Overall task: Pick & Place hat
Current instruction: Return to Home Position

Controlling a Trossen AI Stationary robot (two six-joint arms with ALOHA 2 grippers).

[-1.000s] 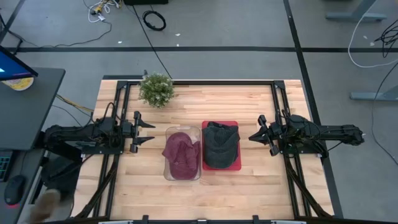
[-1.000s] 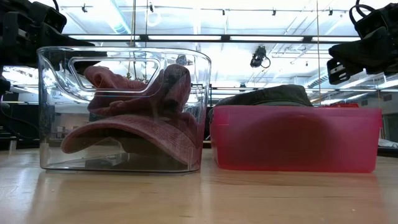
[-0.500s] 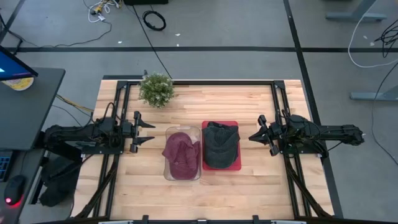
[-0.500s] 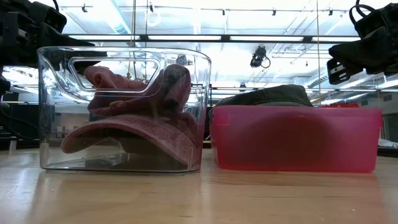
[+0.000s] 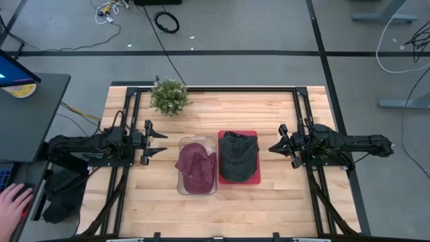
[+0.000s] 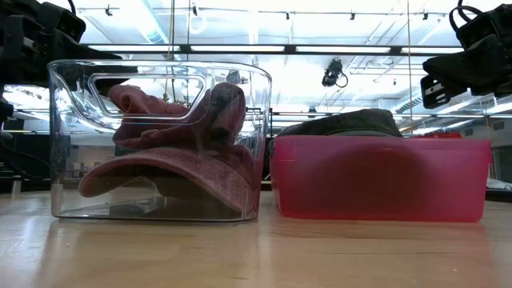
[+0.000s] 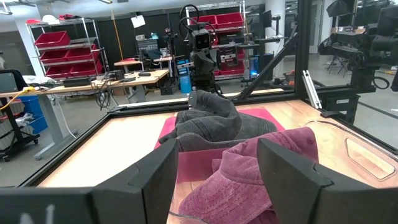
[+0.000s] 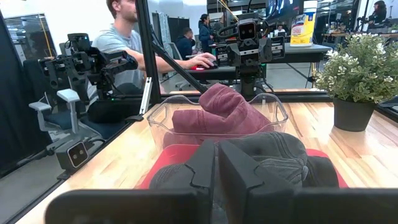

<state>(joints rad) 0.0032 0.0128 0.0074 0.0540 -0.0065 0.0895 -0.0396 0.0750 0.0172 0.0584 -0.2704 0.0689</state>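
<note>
A maroon hat (image 5: pixel 195 166) lies crumpled in a clear bin (image 6: pixel 72 144) at the table's middle. Right of it, a dark grey hat (image 5: pixel 239 154) sits in a red bin (image 6: pixel 380 180), its crown showing above the rim. My left gripper (image 5: pixel 161 142) hovers open and level at the table's left, pointing at the bins, nothing between its fingers (image 7: pixel 158 180). My right gripper (image 5: pixel 272 146) hovers shut and level at the table's right, facing the red bin; its fingers (image 8: pixel 236 165) meet with nothing held.
A potted plant (image 5: pixel 168 96) stands at the far left of the table. Black frame rails (image 5: pixel 131 114) run along both sides. Off the table's left is a desk (image 5: pixel 30 114), with a person's hand (image 5: pixel 13 202) near it. Bare wood lies near and far of the bins.
Both arms and both hats have kept still. A person's hand has come into the high view beside the desk, off the table's left.
</note>
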